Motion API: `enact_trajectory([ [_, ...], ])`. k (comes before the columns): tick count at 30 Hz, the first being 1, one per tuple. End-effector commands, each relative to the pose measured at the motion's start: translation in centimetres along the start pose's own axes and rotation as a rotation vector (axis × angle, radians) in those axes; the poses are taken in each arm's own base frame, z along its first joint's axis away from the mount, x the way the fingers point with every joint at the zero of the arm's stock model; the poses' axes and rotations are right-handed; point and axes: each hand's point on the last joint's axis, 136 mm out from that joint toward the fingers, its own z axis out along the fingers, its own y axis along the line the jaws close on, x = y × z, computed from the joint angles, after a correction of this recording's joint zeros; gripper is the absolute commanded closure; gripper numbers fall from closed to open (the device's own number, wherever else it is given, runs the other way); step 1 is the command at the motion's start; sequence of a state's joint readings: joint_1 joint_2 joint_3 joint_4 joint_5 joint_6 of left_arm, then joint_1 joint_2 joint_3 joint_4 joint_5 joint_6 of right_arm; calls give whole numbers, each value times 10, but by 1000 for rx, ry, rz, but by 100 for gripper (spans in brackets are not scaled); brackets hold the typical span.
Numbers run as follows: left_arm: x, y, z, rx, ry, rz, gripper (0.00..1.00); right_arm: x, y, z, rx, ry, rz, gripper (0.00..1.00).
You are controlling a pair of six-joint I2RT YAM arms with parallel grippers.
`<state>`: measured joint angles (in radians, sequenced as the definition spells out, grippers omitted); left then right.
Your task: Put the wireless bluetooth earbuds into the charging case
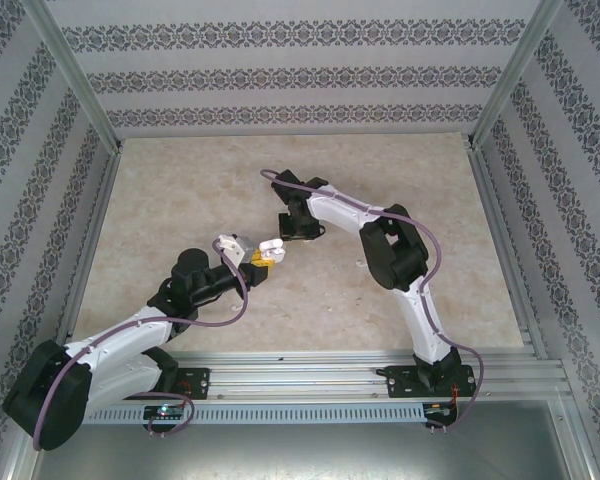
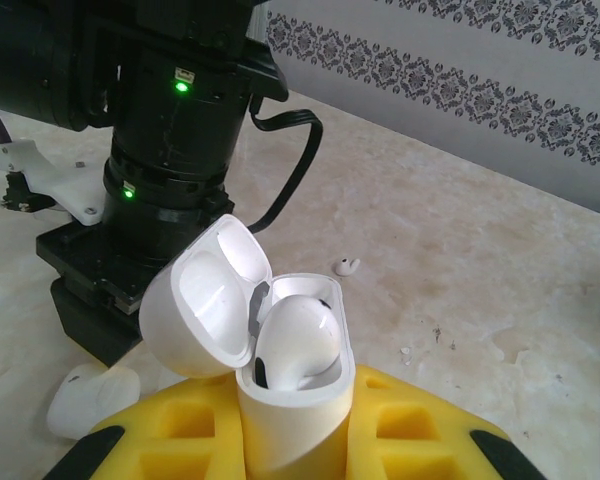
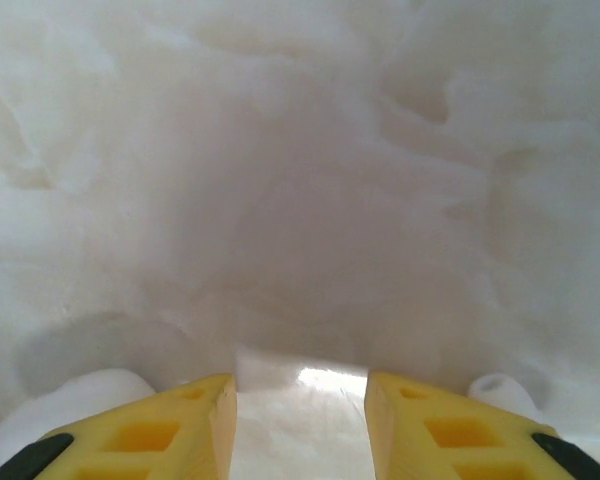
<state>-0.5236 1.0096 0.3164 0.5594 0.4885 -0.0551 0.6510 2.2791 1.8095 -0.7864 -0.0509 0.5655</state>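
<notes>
My left gripper (image 2: 298, 400) (image 1: 261, 257) is shut on the white charging case (image 2: 290, 430) (image 1: 270, 247), held upright between its yellow fingers with the lid (image 2: 205, 300) flipped open to the left. One white earbud (image 2: 300, 335) sits in the case's well. A second earbud (image 2: 346, 266) lies loose on the table beyond it. My right gripper (image 1: 298, 230) (image 3: 300, 390) points down at the table just past the case. Only the pale table top fills the gap between its yellow fingers; the view is blurred.
The beige marble table (image 1: 200, 190) is walled by patterned panels and metal rails (image 1: 80, 250). A white rounded lump (image 2: 85, 400) lies under the right arm's black wrist (image 2: 170, 130). More white lumps (image 3: 70, 400) (image 3: 500, 395) flank the right fingers.
</notes>
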Motion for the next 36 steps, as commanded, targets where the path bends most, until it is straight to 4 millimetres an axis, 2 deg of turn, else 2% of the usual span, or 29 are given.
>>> enact_trajectory([
  [1, -1, -1, -2, 1, -4, 18, 100, 27, -14, -6, 62, 55, -29, 61],
  [5, -2, -2, -2, 5, -6, 16, 100, 35, -22, -14, 78, 47, -32, 61],
  [8, -2, -2, -1, 7, -5, 13, 100, 37, -21, -26, 70, 35, -39, 61],
  [15, -6, -2, 0, 10, -14, 10, 100, 21, 5, -73, -36, -45, -52, 61],
  [19, -6, -3, -1, 12, -13, 11, 100, 12, -3, -86, -48, -61, -18, 61],
  [26, -8, -7, 4, 52, -19, -12, 100, 11, -35, -69, 9, -2, 66, 57],
  [30, 0, -18, 15, 145, 12, -38, 100, 11, -39, -54, 15, 21, 91, 57],
  [36, 0, -28, 27, 249, 0, -95, 100, 7, -38, -38, 17, 44, 101, 57],
])
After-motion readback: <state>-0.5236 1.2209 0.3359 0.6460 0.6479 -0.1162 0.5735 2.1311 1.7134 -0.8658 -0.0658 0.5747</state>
